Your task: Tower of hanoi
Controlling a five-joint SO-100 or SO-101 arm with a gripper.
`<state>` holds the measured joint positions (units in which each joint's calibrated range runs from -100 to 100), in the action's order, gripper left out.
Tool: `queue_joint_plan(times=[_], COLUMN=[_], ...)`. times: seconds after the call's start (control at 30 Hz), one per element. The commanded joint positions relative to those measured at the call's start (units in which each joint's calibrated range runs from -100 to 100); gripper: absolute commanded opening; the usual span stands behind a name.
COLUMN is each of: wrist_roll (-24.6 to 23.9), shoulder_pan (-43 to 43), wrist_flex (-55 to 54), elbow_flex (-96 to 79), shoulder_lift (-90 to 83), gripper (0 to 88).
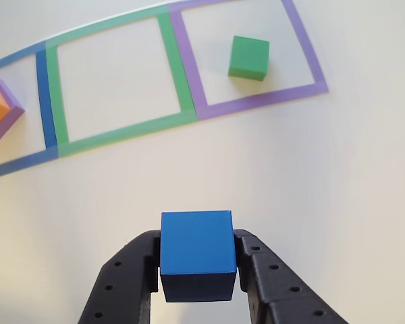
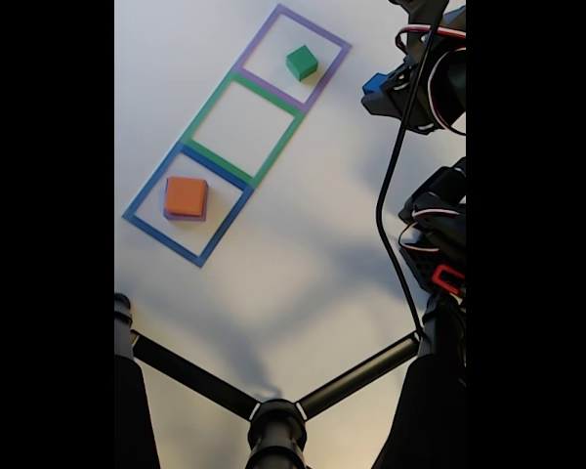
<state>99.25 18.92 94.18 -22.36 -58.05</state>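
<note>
Blue foam, matte and sharp-edged, fills the lower middle of the other view: the blue cube (image 1: 196, 253) sits clamped between the two black plastic fingers of the gripper (image 1: 198, 270), one finger pressed to each side face, raised above the white table (image 1: 290, 169); in the fixed view the same cube (image 2: 374, 83) shows small and high at the right, beside the arm's cabling. A green block (image 1: 248, 58) rests flat inside the purple taped outline (image 1: 260, 100), near its upper edge in the other view; the green taped outline (image 1: 62, 101) next to it holds nothing. An orange block (image 2: 187, 195) lies squarely on a thin purple slab (image 2: 204, 209) (only its rim peeks out) inside the blue taped outline (image 2: 148, 192).
</note>
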Motion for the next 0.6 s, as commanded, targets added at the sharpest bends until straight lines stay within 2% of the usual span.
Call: queue_joint_plan(times=[0.0, 0.4, 0.57], wrist_roll=[0.75, 0.75, 0.75], shoulder_pan=[-0.20, -3.86, -5.69], wrist_flex=[-10.12, -51.32, -73.09], elbow_flex=[-9.04, -38.93, -48.02], shoulder_lift=[-1.57, 0.04, 6.93], gripper=[3.2, 3.2, 3.2])
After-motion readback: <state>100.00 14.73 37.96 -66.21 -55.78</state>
